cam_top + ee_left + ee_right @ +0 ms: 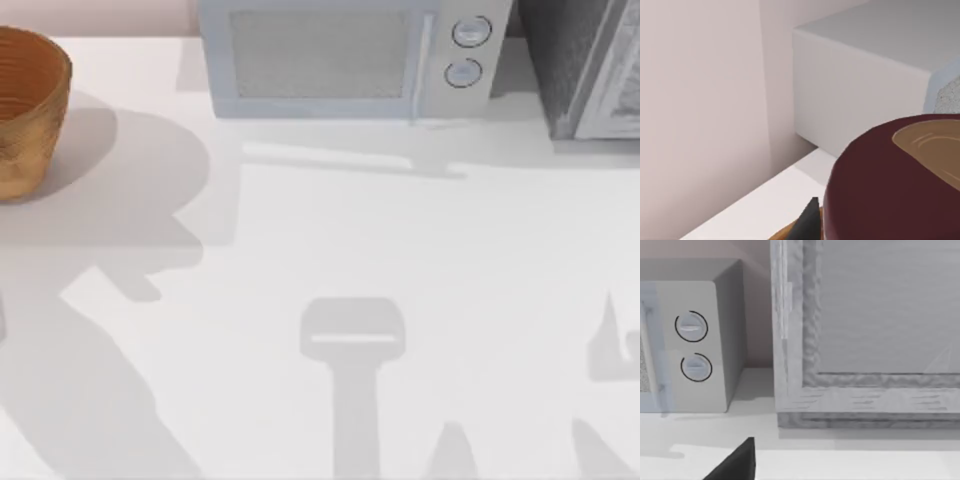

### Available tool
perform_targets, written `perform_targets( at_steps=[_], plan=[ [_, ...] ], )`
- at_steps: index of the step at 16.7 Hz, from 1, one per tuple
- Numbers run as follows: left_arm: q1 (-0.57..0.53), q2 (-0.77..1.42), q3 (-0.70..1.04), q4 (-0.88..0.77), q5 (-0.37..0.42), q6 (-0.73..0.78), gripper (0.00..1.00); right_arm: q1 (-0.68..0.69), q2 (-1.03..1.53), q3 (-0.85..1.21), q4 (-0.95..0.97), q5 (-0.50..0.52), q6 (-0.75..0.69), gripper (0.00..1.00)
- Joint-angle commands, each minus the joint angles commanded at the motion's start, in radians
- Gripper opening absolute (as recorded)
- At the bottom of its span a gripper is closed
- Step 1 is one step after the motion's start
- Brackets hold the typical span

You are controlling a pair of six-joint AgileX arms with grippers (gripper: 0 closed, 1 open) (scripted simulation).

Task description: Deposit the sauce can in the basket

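One sauce can [900, 185] sits right against our left gripper's dark fingertip [809, 222], wicker showing just under that tip; whether we are gripping it we cannot tell. At the table's [400, 260] far left edge stands the basket [25, 110], with the microwave [350, 55] along the back. Our right fingertip [737, 465] faces that microwave and a grey framed cabinet [865, 340].

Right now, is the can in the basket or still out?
Out, most likely. In the left wrist view the can sits close beside a dark left gripper finger, with the basket at the table's far left. Grip itself: cannot tell.
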Motion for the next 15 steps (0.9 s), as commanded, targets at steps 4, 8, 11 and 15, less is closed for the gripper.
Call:
perform_targets(
  at_steps=[4, 8, 11, 15],
  plan=[
    [-0.018, 0.002, -0.014, 0.057, -0.01, -0.031, 0.0, 0.0, 0.0, 0.0, 0.0, 0.0, 0.0, 1.0],
    [-0.056, 0.012, -0.058, 0.19, -0.039, -0.118, 0.0, 0.0, 0.0, 0.0, 0.0, 0.0, 0.0, 1.0],
    [-0.093, 0.018, -0.094, 0.309, -0.063, -0.189, 0.0, 0.0, 0.0, 0.0, 0.0, 0.0, 0.0, 1.0],
    [-0.116, 0.027, -0.13, 0.407, -0.088, -0.258, 0.0, 0.0, 0.0, 0.0, 0.0, 0.0, 0.0, 1.0]
  ],
)
